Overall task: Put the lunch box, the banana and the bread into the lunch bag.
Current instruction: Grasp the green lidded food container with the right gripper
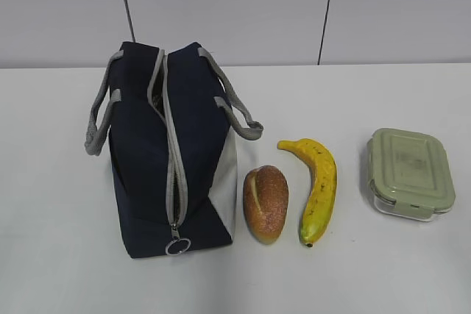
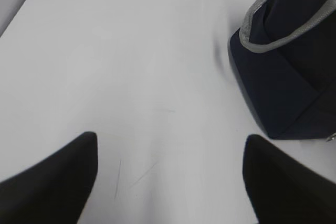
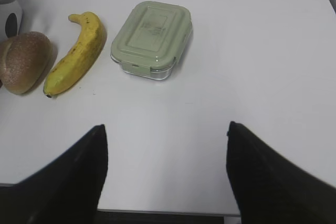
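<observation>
Three items waiting outside lunch bag (image 1: 165,152): bread (image 1: 266,203), banana (image 1: 316,187), lunch box (image 3: 151,39), all lying ahead of right fingers (image 3: 84,171), spread apart, empty. Left fingers (image 2: 63,177) likewise apart, bag ahead-right. Risking snags: zipper mouth gaping only narrowly, bag possibly toppling. Leaving ample bare surface (image 2: 131,61) around; near edge sitting close below right fingers.

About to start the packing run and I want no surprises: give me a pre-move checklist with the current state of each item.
1. Lunch bag zipper open: ok, but the mouth gapes only narrowly.
2. Lunch box lid on: ok.
3. Banana and bread lying free on the table: ok.
4. Left gripper open and empty: ok.
5. Right gripper open and empty: ok.
6. Bag interior clear: cannot tell.
</observation>
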Robot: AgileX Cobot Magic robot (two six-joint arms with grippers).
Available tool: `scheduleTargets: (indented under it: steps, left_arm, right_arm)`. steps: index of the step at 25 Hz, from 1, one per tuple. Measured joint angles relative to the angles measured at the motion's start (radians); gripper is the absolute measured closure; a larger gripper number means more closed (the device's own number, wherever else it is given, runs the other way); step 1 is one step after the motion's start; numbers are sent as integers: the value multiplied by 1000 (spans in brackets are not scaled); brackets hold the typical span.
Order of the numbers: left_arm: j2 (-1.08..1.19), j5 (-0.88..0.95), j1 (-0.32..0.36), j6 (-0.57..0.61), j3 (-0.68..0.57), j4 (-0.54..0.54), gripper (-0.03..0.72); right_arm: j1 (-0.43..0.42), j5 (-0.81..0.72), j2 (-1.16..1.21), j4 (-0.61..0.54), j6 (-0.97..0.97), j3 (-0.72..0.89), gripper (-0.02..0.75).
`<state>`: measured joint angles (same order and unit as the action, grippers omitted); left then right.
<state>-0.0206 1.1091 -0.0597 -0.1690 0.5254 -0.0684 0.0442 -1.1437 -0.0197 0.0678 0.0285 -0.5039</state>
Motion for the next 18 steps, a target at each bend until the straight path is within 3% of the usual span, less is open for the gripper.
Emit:
scheduleTargets:
  steps: [18]
  left_arm:
    - [0,-1,0,0,0,2,128]
  right_arm:
    - [0,0,0,0,0,0,214]
